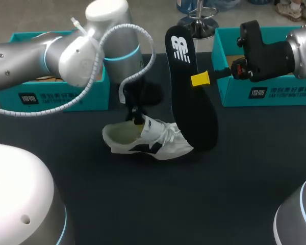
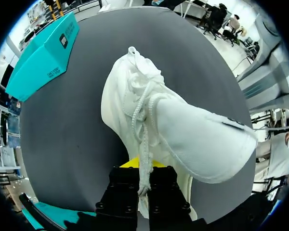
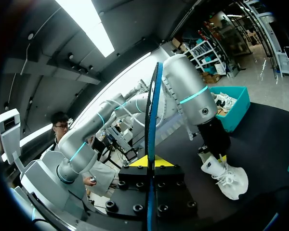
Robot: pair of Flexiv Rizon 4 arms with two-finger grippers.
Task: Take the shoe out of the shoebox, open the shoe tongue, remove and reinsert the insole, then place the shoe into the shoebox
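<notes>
On the tabletop (image 1: 219, 194): the white shoe (image 1: 158, 143) lies sole-down in the middle, with its mouth facing our left arm.
Insole (image 1: 191, 97): it is out of the shoe and stands nearly upright in the air, its lower end just beside the toe.
Right claw (image 1: 200, 79): clamped on one long edge of the insole, about a third of the way down; its wrist view shows the insole edge-on between the fingers.
Left claw (image 2: 142, 175): narrow and down at the shoe's mouth. A lace runs into the gap between its fingers, so we judge it is pinching the upper there.
Shoeboxes: a teal shoebox (image 1: 56, 94) stands behind our left arm, and a second teal shoebox (image 1: 285, 94) stands under our right. We cannot tell which one takes the shoe.
How the insole handles: we judge it light, thin and bendy. It should flex if pushed from the middle, so a hold nearer its lower end would steer the lower tip in better.
How the shoe handles: it looks light, with a soft upper that folds under a pinch and a firmer sole. The tongue or heel collar are the places to hold it open.
Risk: loose laces could snag the insole tip.
</notes>
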